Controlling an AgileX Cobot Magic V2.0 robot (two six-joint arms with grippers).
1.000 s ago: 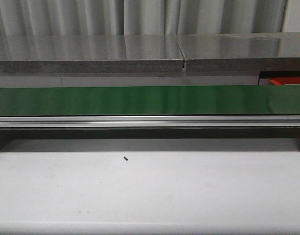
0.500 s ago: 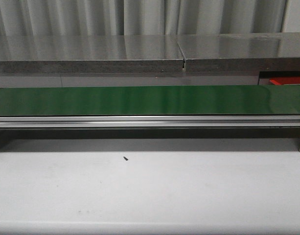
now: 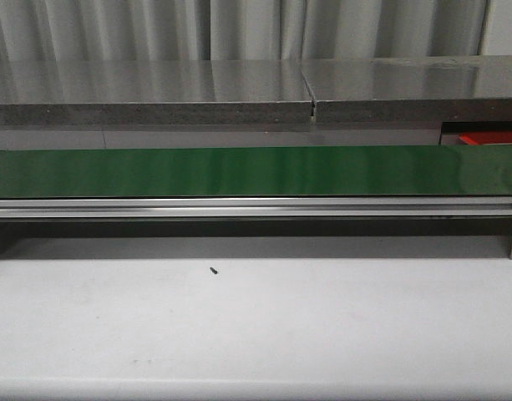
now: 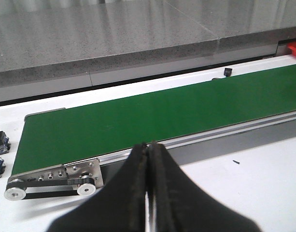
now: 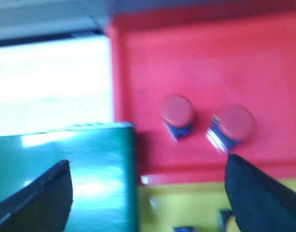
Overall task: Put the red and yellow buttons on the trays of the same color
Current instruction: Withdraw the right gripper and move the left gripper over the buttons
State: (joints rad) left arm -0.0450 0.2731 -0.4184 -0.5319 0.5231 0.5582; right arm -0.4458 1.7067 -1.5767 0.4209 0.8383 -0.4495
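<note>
Left end effector clenched, empty, in front of the green belt. Right end effector released, fingers wide apart, over the belt end. Two red buttons sit in the red tray. Yellow tray adjoins it; contents blurred.

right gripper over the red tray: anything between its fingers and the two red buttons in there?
Nothing visible. In the blurred right wrist view the right gripper is open, and the two red buttons already lie on the red tray with only bare tray around them. The belt end lies beside the tray.
</note>
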